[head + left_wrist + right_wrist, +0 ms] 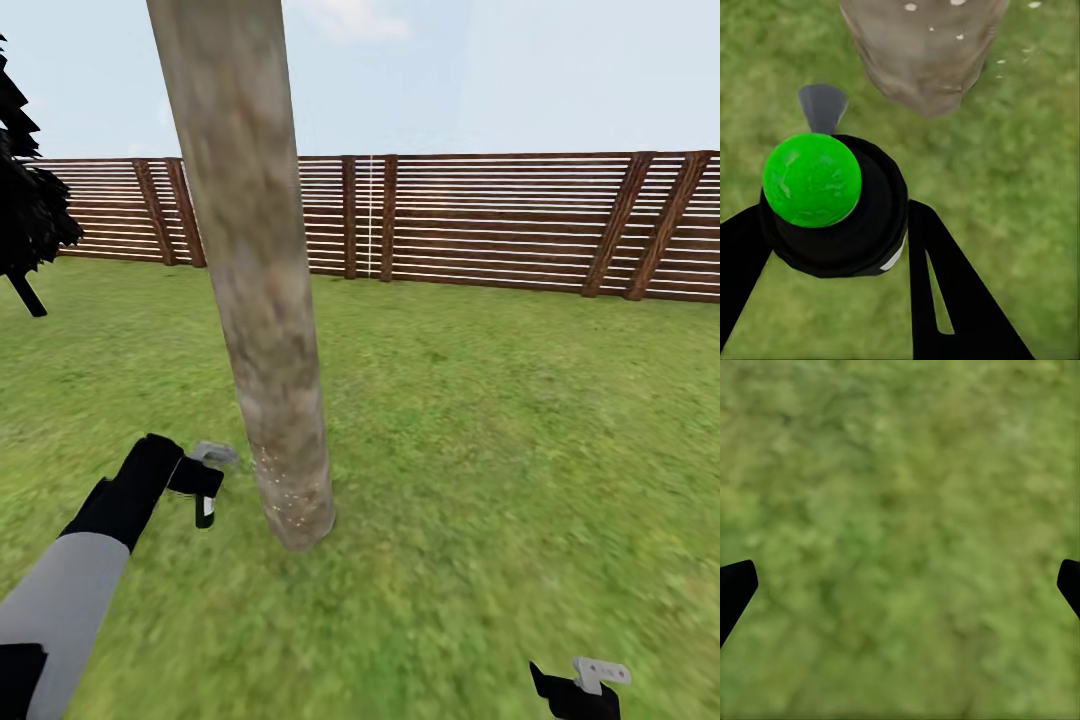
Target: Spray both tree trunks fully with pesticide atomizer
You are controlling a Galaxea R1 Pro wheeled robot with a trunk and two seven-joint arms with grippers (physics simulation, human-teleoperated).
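- My left gripper (205, 480) sits low over the lawn (480, 420), just beside the foot of the tree trunk (262, 300), on its left as my head camera sees it.
- My left fingers (945, 300) are pinched on the pesticide atomizer (203, 492); from my left wrist its round black body, topped by a bright green ball, fills the gap between them.
- A grey nozzle on the atomizer points toward the base of the trunk, near it but not touching.
- Pesticide (285, 490) shows as tiny white specks scattered on the lowest part of the trunk; the bark higher up looks bare and mottled.
- My right gripper (590, 690) hangs well to the right of the trunk, close to the grass.
- My right fingertips (735, 589) stand wide apart, with nothing but grass between them.
- Behind the trunk runs a brown slatted wooden fence (500, 225).
- Far left of the trunk stands dark foliage (30, 200).
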